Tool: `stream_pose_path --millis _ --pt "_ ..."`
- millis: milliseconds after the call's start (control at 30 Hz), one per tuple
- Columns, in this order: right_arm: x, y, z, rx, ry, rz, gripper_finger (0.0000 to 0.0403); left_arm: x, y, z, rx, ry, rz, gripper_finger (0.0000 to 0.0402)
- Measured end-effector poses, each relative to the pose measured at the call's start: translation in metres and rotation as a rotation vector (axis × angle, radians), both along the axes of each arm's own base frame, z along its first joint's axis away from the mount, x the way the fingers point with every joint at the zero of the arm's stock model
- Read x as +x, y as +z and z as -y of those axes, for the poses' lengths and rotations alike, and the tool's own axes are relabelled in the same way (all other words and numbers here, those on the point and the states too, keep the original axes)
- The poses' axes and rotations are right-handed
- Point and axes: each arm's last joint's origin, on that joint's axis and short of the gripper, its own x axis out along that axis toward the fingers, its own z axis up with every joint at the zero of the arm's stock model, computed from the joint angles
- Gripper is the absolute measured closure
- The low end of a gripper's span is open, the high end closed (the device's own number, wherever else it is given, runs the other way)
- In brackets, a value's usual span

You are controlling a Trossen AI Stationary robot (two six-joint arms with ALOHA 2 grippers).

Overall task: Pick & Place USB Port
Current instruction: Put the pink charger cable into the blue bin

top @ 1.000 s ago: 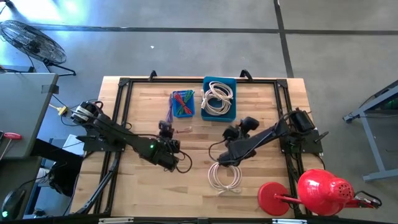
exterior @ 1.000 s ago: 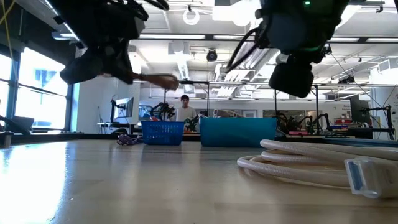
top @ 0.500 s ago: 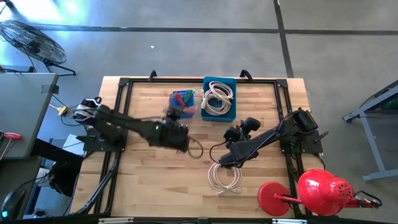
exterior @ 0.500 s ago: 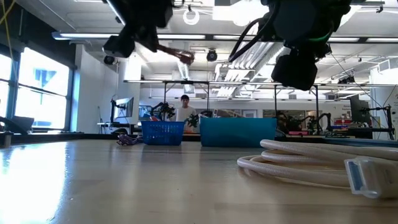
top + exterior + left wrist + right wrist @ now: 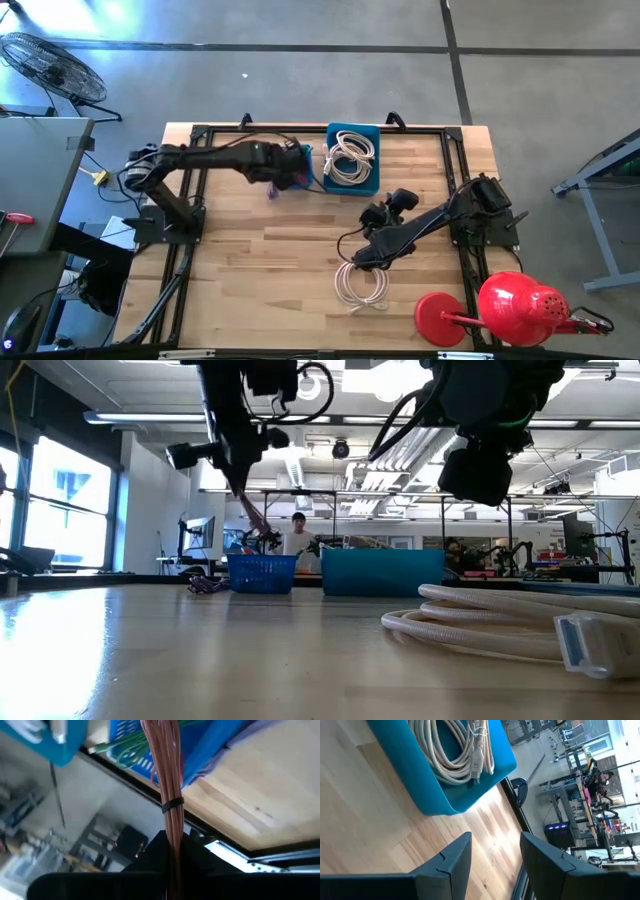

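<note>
My left gripper [image 5: 287, 168] hangs over the small blue basket [image 5: 296, 165] at the table's far side, shut on a bundle of pink cable [image 5: 167, 765] bound with a black tie. The bundle's free end reaches down toward the basket [image 5: 210, 740], which holds green and red cables. My right gripper [image 5: 387, 200] hovers open above the table's middle, just beyond a coiled white USB cable [image 5: 362, 285] lying flat on the wood. The right wrist view looks past the open fingers [image 5: 455, 862] at the teal bin [image 5: 445, 780]. My left gripper holds the pink cable bundle by one end, just behind the black tie [image 5: 173, 806], pinched between the two fingers [image 5: 150, 855]. The bundle runs straight out along the fingers. In the low view it hangs down from the gripper [image 5: 250, 515] over the basket, lifted clear of the table.
The teal bin [image 5: 352, 158] with white cables stands right of the blue basket. A purple cable [image 5: 272, 190] lies beside the basket. A red lamp-like thing [image 5: 520, 305] sits at the near right corner. A black frame [image 5: 200, 135] borders the table. A person shows in the room behind [image 5: 296, 532].
My left gripper has swung from the table's middle toward the far edge and risen, carrying the pink cable clear of the table until it stands over the blue basket; the gripper has tipped so the bundle now hangs down. My right arm has barely shifted.
</note>
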Motion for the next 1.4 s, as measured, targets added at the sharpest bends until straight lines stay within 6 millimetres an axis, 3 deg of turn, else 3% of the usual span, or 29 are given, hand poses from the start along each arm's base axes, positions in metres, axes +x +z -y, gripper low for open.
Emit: stream_pose_path --millis 267,533,833,1067,1400 --pt "0.002 0.001 0.0 -0.044 0.037 0.02 0.0242 0.001 -0.002 -0.015 -0.144 -0.18 -0.067 0.0381" --pt "0.004 -0.001 -0.001 -0.038 0.042 0.051 0.0242 0.019 -0.027 -0.021 -0.134 -0.377 -0.242 0.0381" --pt "0.009 -0.004 -0.003 0.008 0.046 0.07 0.0242 0.032 -0.057 -0.035 -0.149 -0.387 -0.322 0.0381" --pt "0.008 -0.005 -0.003 0.029 0.035 0.067 0.0242 0.034 -0.058 -0.035 -0.184 -0.394 -0.287 0.0379" --pt "0.008 -0.005 -0.003 0.055 0.02 0.059 0.0242 0.041 -0.055 -0.038 -0.131 -0.216 -0.083 0.0355"
